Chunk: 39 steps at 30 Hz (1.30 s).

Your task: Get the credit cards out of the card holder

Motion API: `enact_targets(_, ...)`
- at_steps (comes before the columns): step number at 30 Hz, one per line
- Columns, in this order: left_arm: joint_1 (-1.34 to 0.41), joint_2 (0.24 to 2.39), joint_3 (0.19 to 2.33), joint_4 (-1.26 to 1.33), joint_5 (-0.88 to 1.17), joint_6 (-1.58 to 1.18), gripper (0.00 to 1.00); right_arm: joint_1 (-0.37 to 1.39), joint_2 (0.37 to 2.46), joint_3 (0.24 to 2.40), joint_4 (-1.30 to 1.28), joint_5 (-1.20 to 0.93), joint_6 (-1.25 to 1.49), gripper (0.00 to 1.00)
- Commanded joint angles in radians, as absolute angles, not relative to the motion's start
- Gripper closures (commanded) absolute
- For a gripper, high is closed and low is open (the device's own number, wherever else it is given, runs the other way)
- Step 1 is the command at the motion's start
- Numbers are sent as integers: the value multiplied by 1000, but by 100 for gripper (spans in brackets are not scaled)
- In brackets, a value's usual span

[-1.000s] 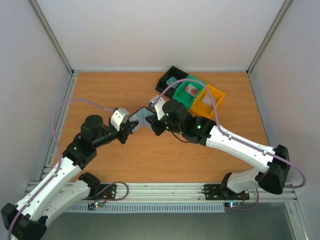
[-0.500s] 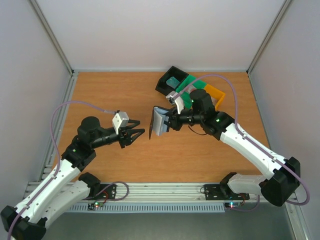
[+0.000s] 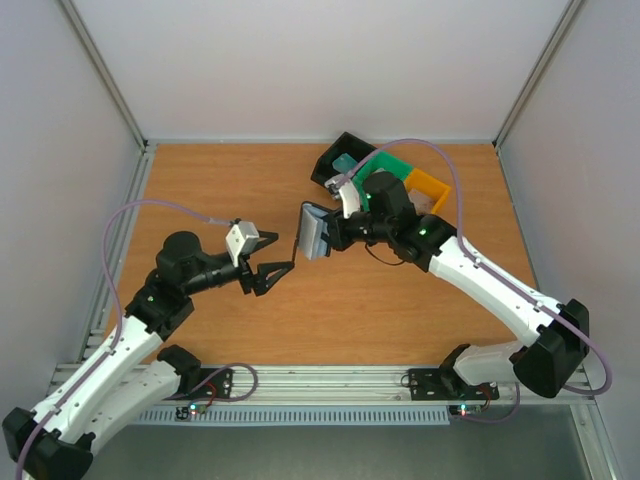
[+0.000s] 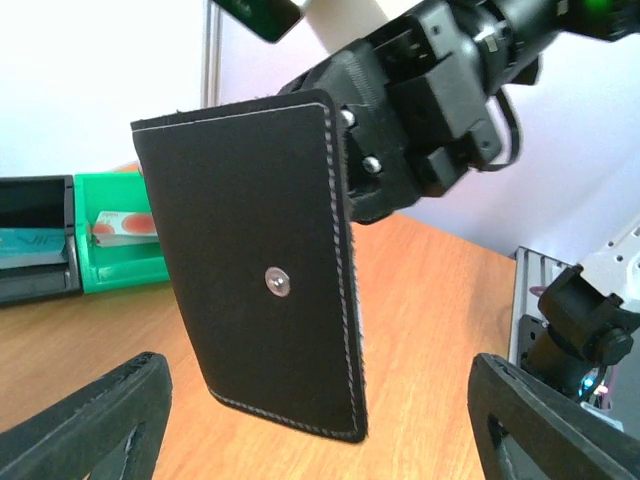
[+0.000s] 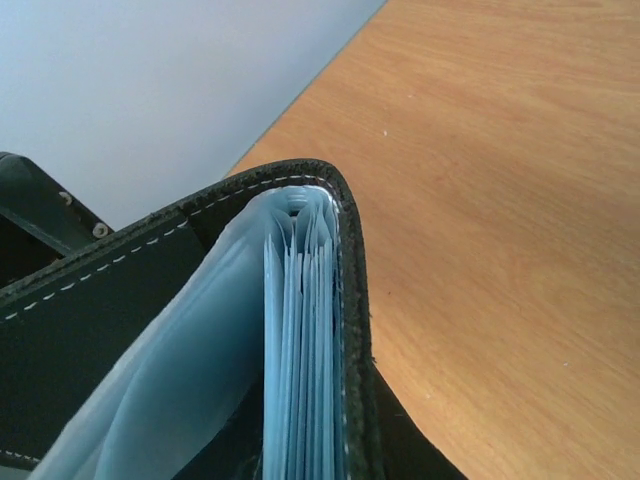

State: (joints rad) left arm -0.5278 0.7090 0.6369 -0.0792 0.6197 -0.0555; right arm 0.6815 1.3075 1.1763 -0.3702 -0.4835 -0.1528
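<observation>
Card holder (image 3: 314, 232) held upright at frame centre, clamped along one edge by the right gripper (image 3: 330, 234), left gripper (image 3: 280, 252) spread wide — just left of it, not touching.

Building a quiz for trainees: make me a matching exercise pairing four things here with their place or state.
1 card holder
2 left pincer
3 teal card
4 red-and-white card

A in the green tray
B open, empty
C gripped by the right pincer
D in the black tray

Pairs: 1-C, 2-B, 3-D, 4-A
</observation>
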Motion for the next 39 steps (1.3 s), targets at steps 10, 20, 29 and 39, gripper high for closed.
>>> enact_targets(10, -531, 733, 640, -11, 420, -46, 18, 865, 1366, 1359, -523, -104, -160, 99)
enact_targets(20, -531, 740, 644, -12, 385, -44, 16, 928, 1445, 1449, -554, -31, -164, 99)
enact_targets(29, -531, 744, 638, -11, 375, -42, 19, 940, 1466, 1472, -560, -19, -151, 99)
enact_targets(39, -531, 745, 636, 13, 333, -41, 22, 968, 1508, 1521, -594, 38, -166, 99)
